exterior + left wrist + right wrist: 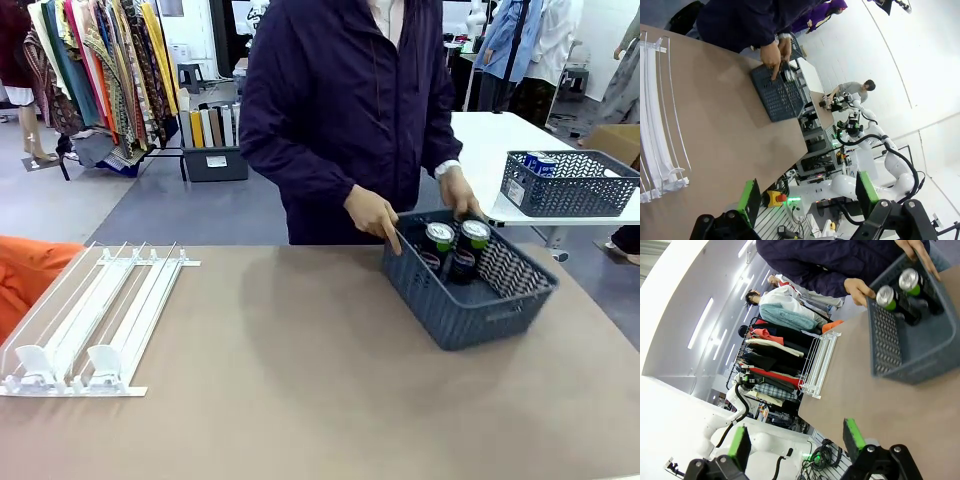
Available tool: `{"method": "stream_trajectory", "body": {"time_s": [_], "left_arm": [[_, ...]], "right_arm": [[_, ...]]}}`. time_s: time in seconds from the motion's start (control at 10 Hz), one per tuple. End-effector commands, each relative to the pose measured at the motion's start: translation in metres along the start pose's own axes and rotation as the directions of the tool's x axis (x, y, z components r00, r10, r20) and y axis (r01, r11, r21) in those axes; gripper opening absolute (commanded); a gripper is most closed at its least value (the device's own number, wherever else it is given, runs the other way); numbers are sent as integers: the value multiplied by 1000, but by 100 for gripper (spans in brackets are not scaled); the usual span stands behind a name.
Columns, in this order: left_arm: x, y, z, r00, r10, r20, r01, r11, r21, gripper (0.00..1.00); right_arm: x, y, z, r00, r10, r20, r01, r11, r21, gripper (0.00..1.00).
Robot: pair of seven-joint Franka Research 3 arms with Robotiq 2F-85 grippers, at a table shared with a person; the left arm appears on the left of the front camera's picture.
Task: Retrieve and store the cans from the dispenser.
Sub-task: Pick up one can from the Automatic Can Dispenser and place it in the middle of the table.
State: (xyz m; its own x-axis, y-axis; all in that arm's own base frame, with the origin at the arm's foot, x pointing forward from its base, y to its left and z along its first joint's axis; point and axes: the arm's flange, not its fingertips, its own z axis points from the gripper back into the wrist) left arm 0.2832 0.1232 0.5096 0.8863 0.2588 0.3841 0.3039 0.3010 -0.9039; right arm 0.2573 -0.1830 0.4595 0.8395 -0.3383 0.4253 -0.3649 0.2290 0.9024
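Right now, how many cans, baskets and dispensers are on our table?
Dark cans with green band: 2, upright in the basket
Dark grey basket: 1, held by the person's hands
White dispenser: 1, lanes bare
Total: 4

Orange cloth beside clothes rack

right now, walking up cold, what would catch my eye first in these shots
First, the person's hands gripping the far rim of the dark grey lattice basket on the right side of the table, with two dark green-banded cans standing upright inside. Next, the white railed dispenser lying at the table's left edge, its lanes empty. Both claws, the left claw and the right claw, hang open off the table's near side, holding nothing.
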Motion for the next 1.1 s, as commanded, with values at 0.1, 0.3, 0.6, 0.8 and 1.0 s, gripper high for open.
{"method": "stream_trajectory", "body": {"time_s": [0.1,0.3,0.6,0.8,1.0], "left_arm": [[1,-1,-1,1000,-19,10,20,1000,-17,100],[1,-1,-1,1000,-19,10,20,1000,-17,100],[1,-1,-1,1000,-19,10,20,1000,-17,100],[1,-1,-1,1000,-19,10,20,1000,-17,100],[1,-1,-1,1000,-19,10,20,1000,-17,100]], "right_arm": [[4,3,-2,1000,8,23,-9,1000,25,100],[4,3,-2,1000,8,23,-9,1000,25,100],[4,3,-2,1000,8,23,-9,1000,25,100],[4,3,-2,1000,8,23,-9,1000,25,100],[4,3,-2,1000,8,23,-9,1000,25,100]]}}
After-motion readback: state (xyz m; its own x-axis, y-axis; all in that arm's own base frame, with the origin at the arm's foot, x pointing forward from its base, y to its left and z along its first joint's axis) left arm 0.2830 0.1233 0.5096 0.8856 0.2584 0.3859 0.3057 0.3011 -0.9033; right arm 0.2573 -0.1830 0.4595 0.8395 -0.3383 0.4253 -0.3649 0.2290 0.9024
